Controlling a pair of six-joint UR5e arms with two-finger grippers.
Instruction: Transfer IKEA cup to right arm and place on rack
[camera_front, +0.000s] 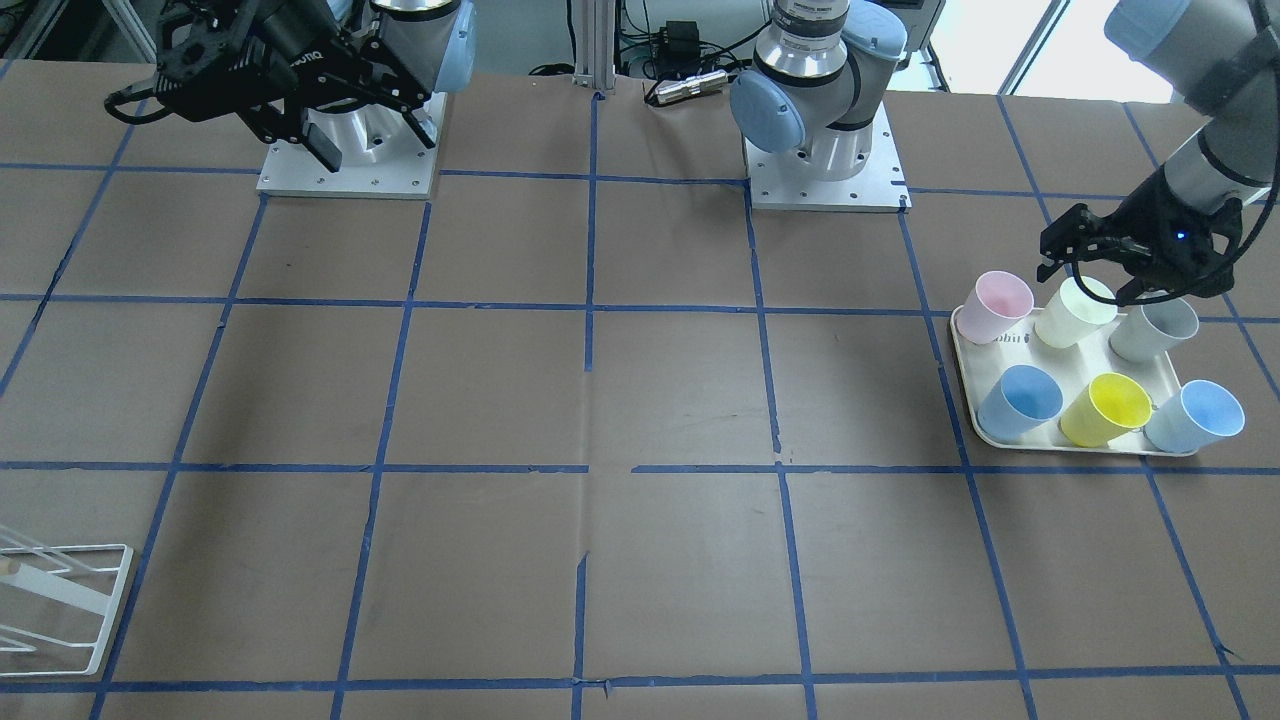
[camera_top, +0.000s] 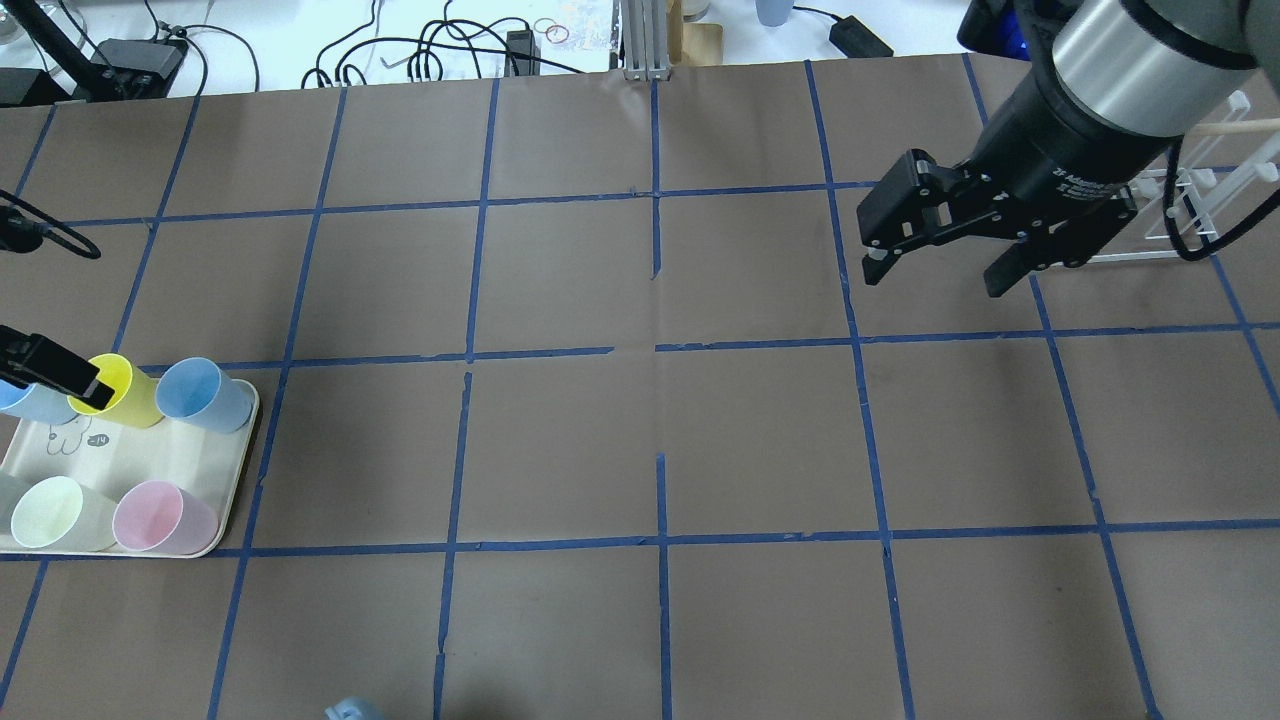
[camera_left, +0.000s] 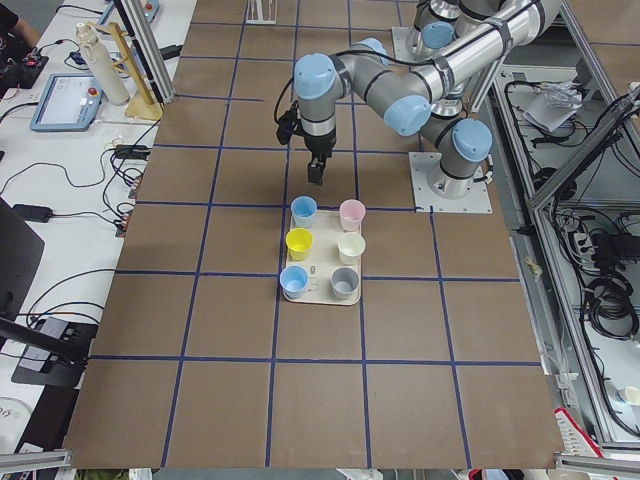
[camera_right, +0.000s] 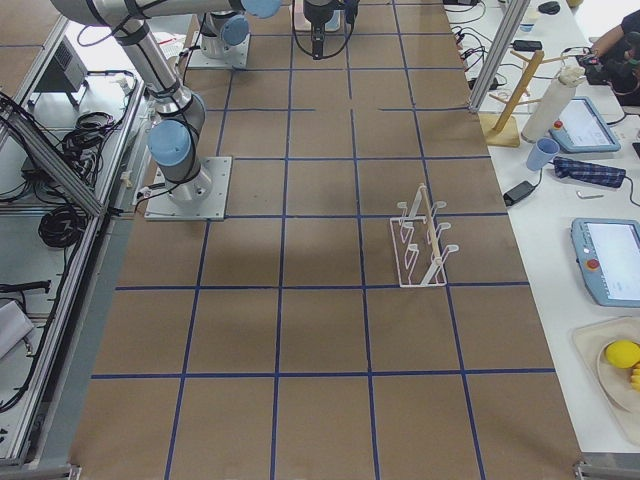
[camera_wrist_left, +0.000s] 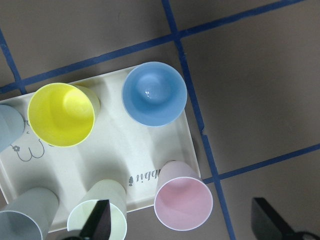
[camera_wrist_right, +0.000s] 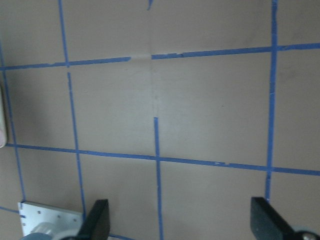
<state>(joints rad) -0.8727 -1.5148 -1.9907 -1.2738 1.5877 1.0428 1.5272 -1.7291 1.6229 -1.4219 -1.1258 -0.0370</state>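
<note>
The pale pink IKEA cup (camera_front: 997, 305) stands upright at a corner of the cream tray (camera_front: 965, 345), beside a cream-yellow cup (camera_front: 1075, 310). My left gripper (camera_front: 1088, 275) hovers open and empty above that row. In the left wrist view the pink cup (camera_wrist_left: 183, 202) lies between the two spread fingers (camera_wrist_left: 97, 225), well below them. My right gripper (camera_top: 935, 278) is open and empty, held high over the table to one side of the white wire rack (camera_top: 1190, 200). The rack also shows in the exterior right view (camera_right: 422, 240).
The tray also holds a grey cup (camera_front: 1155, 328), a blue cup (camera_front: 1020, 400), a yellow cup (camera_front: 1105, 408) and a light blue cup (camera_front: 1195, 415). Brown table paper with blue tape lines (camera_top: 660, 345) lies between the tray and the rack.
</note>
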